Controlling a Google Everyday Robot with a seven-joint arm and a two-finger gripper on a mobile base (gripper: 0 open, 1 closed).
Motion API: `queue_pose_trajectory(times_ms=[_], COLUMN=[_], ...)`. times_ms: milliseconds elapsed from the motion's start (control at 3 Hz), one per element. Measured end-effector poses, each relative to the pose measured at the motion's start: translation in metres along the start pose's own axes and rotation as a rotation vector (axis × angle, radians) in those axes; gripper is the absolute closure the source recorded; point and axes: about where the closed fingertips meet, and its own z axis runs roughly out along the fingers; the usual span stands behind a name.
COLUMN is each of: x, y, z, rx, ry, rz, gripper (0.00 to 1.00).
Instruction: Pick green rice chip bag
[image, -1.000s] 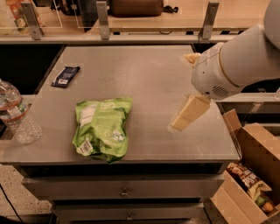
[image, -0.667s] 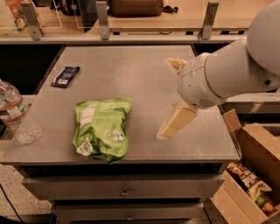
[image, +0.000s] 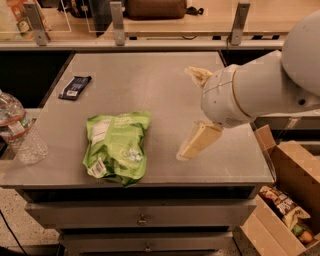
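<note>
Gripper: the gripper (image: 186, 114) hangs well above the table (image: 150, 80), at the end of the bulky white arm (image: 260, 90) that reaches in from the table's edge.
Jaws: spread wide and empty; one tan finger (image: 198, 75) points up and away, and the other (image: 199, 141) slants down toward the tabletop, still well above it.
Bag, place: the green rice chip bag (image: 117, 146) lies flat on the table near the lower finger, on the side away from the arm, with a strip of bare table between them. Nothing touches it.
Bag, looks: bright lime-green, crinkled and puffy, with white label patches near its far end and a small barcode sticker at its near corner. Its near end slightly overhangs the table's front edge.
Done: judging by the open jaws beside the bag, only the approach is under way.
Left: closing the gap, setting the jaws around the bag, pinching and lifting.
Farther out: a dark flat wrapper (image: 75, 86) lies well beyond the bag, a clear water bottle (image: 20, 130) stands beside the bag at the left table edge, and a cardboard box (image: 290, 200) sits on the floor under the arm.
</note>
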Motion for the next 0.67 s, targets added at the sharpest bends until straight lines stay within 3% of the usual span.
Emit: queue_pose_trajectory(times_ms=[333,667], x=[-0.012,-0.025], y=[0.008,0.019], z=[0.018,0.035], rx=[0.014,-0.011], ry=[-0.09,-0.159], rz=[-0.071,-0.136], gripper=[0.0,0.0])
